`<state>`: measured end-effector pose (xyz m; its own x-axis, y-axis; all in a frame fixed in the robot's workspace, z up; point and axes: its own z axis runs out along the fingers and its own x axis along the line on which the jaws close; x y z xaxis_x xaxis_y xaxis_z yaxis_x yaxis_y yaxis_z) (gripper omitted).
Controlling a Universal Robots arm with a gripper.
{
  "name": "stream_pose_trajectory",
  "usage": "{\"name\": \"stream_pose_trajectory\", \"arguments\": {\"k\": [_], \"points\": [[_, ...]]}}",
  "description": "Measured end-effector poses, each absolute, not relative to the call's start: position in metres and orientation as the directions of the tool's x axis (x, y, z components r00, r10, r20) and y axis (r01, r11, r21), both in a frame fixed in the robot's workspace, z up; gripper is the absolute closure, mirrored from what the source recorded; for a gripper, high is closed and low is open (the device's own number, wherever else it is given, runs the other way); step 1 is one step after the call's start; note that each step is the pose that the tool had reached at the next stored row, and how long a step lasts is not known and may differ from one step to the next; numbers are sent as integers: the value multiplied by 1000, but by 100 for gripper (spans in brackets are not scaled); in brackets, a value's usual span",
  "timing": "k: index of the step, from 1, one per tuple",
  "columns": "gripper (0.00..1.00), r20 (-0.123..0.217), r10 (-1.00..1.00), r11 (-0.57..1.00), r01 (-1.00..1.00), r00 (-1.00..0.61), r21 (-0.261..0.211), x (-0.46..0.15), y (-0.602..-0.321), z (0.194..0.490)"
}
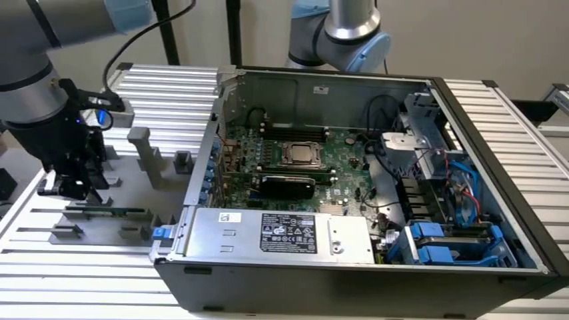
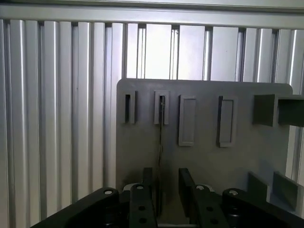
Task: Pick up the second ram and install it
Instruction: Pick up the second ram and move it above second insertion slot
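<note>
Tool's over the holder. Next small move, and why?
Probably lower straight down: the ram stands on edge in the holder, lined up with the gap of the open tool, which sits above it, not yet gripping.

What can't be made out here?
- Second ram: wrist view, seen edge-on, so its chips are hidden.
- Claw: wrist view, its body cut off by the picture's edge.
- Motherboard slots: exterior view, too small to tell filled from empty.
</note>
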<state>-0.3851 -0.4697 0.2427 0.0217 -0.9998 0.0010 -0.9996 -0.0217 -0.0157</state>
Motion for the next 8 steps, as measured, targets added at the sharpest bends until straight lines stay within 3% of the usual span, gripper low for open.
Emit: {"name": "stream_pose_trajectory", "arguments": {"k": [8], "points": [[0, 0, -1000, -22, -1000, 22, -16, -383, -473, 228]]}}
